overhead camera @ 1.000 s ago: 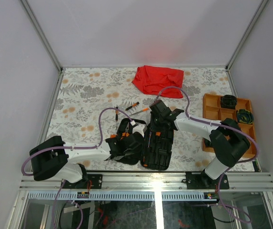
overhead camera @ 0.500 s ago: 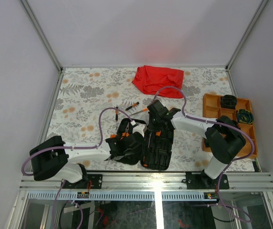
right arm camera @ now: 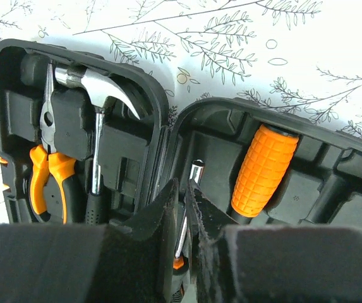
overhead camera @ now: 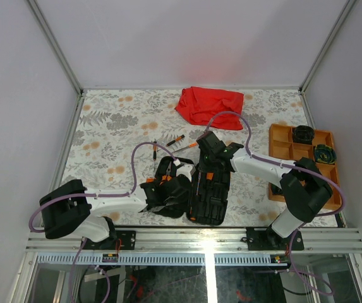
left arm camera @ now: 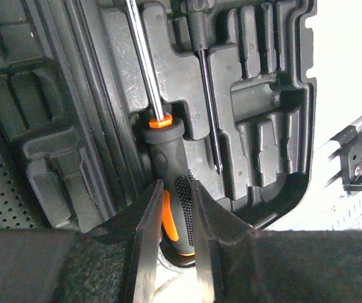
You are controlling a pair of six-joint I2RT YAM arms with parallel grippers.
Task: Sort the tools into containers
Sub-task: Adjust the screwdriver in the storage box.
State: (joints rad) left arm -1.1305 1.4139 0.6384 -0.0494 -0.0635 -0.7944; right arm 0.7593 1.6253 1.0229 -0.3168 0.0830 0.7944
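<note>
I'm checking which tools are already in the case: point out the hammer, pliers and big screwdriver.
hammer (right arm camera: 96, 151), right wrist view, steel shaft below the head.
pliers (right arm camera: 36, 177), right wrist view, an orange handle.
screwdriver (left arm camera: 167, 148), left wrist view, black upper handle.

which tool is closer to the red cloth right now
Right. The right tool hangs over the far end of the open black case, on the side toward the red cloth; the left tool is over the case's near part, farther from it.

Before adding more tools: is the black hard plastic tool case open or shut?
Open. The case has both halves spread, a steel-headed hammer and orange-handled pliers inside.
</note>
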